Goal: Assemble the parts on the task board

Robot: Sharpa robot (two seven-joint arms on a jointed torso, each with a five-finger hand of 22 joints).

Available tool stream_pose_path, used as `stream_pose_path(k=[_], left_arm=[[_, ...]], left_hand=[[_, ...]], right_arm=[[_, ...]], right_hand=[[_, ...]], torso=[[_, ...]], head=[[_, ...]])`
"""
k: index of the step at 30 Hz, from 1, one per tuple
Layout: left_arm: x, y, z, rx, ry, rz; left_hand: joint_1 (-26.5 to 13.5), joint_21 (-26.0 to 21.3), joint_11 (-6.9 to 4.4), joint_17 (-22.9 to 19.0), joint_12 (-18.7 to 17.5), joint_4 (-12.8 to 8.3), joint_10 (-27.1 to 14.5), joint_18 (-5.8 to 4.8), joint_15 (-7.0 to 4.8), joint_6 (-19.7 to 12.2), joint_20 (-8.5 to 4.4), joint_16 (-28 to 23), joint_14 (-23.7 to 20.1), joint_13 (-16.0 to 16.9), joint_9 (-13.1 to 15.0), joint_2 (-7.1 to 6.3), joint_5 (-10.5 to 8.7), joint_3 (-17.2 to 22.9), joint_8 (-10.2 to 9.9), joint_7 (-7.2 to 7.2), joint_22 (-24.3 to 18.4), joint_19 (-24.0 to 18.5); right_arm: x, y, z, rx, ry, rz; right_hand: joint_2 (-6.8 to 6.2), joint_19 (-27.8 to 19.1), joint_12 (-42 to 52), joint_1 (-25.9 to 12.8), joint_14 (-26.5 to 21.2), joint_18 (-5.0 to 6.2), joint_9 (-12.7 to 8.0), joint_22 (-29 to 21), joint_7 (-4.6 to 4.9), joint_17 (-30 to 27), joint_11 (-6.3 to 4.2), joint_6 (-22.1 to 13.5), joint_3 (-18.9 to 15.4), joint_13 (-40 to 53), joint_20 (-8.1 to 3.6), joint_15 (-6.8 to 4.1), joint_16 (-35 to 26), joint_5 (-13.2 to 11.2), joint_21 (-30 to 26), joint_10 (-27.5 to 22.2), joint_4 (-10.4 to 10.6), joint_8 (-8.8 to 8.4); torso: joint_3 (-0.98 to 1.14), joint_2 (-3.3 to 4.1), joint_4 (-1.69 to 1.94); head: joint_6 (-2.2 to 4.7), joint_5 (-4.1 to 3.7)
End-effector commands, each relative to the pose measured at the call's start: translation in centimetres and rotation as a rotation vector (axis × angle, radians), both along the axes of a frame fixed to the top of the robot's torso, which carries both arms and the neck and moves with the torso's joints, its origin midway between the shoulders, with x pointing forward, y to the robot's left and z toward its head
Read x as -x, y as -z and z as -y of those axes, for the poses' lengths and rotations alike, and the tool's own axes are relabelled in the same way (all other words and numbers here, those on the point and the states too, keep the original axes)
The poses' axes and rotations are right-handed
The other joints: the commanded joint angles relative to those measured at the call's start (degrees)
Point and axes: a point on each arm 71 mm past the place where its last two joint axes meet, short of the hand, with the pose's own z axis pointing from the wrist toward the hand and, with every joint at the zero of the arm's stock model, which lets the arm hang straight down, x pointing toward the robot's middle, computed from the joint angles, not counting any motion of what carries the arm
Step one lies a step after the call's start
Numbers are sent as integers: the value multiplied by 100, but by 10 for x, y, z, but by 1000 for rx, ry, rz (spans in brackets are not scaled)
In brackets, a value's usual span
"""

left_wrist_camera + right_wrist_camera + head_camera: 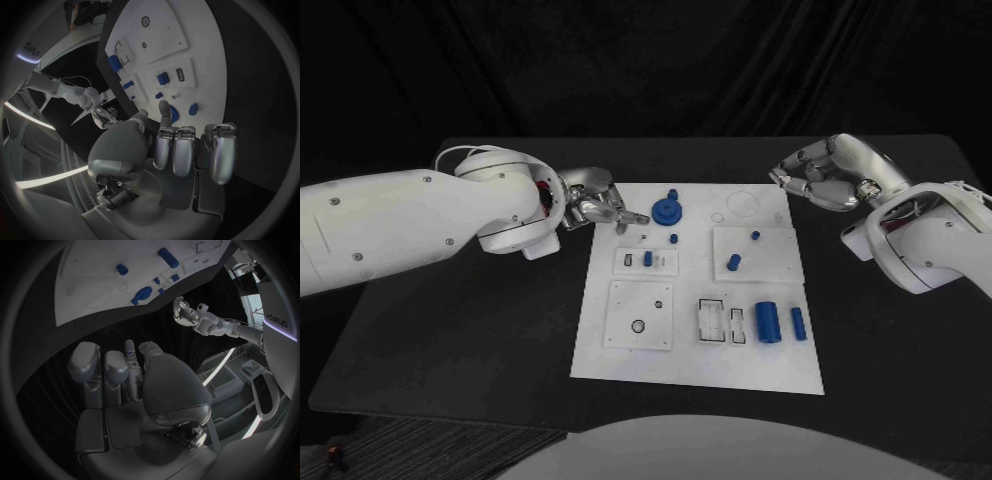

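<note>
The white task board (697, 345) lies in the middle of the table. A blue gear-like part (669, 210) sits near its far edge, small blue parts (733, 263) stand on the middle plates, and two blue cylinders (767, 320) lie at the near right. My left hand (599, 206) hovers at the board's far left corner, fingers curled in and holding nothing, one fingertip (165, 109) pointing towards the gear (174, 115). My right hand (825, 172) hangs beyond the far right corner, off the board, fingers (116, 371) curled with nothing in them.
The black table (459, 330) runs wide on both sides of the board. Raised white plates (640, 315) with slots and holes cover the board's near left. In the right wrist view the board (94, 270) and my left hand (187, 312) lie across from the palm.
</note>
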Motion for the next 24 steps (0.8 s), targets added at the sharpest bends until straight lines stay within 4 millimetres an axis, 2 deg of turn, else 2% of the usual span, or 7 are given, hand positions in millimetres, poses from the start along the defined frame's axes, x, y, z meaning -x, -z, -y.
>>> stream_pose_path(k=[1, 5, 10, 13, 17, 24], left_arm=[[-6, -16, -3, 31, -17, 91], [-17, -25, -8, 17, -32, 111], [-34, -25, -13, -17, -46, 100], [-40, -23, -15, -35, -51, 87], [-51, -13, -17, -72, -55, 46], [-61, -1, -15, -100, -58, 10]], left_hand=[[76, 108, -55, 1510, 15, 19, 588, -83, -46, -80, -38, 15, 595, 1507, 212, 4, 29, -75, 104, -18, 1459, 532], [108, 203, -58, 1510, 15, 34, 588, -107, -50, -122, -48, 15, 595, 1507, 285, 2, 36, -117, 126, -20, 1491, 576], [113, 183, -46, 1510, 15, 68, 588, -102, -43, -195, -45, 15, 595, 1507, 304, 10, 18, -150, 93, -3, 1485, 567], [118, 170, -40, 1510, 15, 79, 588, -99, -38, -222, -42, 15, 595, 1507, 303, 12, 13, -163, 73, 5, 1480, 561], [129, 154, -23, 1510, 15, 118, 588, -95, -21, -253, -30, 15, 595, 1507, 271, 32, -17, -193, 13, 23, 1475, 552], [121, 135, -6, 1510, 15, 168, 588, -90, -5, -247, -15, 15, 595, 1507, 224, 44, -41, -239, -46, 39, 1468, 543]], right_arm=[[1, 0, 2, 1, 18, -5], [3, 0, 1, -2, 15, -4], [3, 0, -1, 0, 10, -11], [3, 1, -1, 1, 8, -14], [2, 1, -1, 4, 6, -18], [2, 1, -3, 4, -2, -19]], right_hand=[[25, -29, -114, 51, 69, -44, 9, 179, 13, -14, -21, 34, 28, -760, -3, -38, 13, 17, 2, -6, 13, -19], [38, -36, -157, 23, 59, -33, 14, 163, 6, -78, -28, 52, 62, -794, 1, -40, -30, -28, -65, 10, 51, -15], [38, -2, -138, -8, 50, -48, 17, 207, -2, -206, -35, 67, 88, -763, 0, -41, -114, -75, 25, 65, 87, -15], [39, 0, -128, -7, 51, -48, 17, 209, -4, -203, -36, 69, 92, -751, -1, -42, -111, -75, 26, 72, 87, -15], [31, 1, -136, 10, 52, -44, 18, 208, -10, -210, -42, 70, 112, -755, -5, -50, -112, -68, 16, 81, 76, -16], [23, 6, -133, 21, 57, -47, 18, 217, -11, -185, -44, 69, 125, -749, -8, -53, -92, -58, 33, 87, 66, -19]], torso=[[1, -3, 2], [0, 0, 4], [-2, 4, 2], [-6, 7, 6], [4, 14, -7], [-10, 31, -12]], head=[[2, 11], [2, 36], [2, 39], [2, 22], [2, 48], [2, 62]])
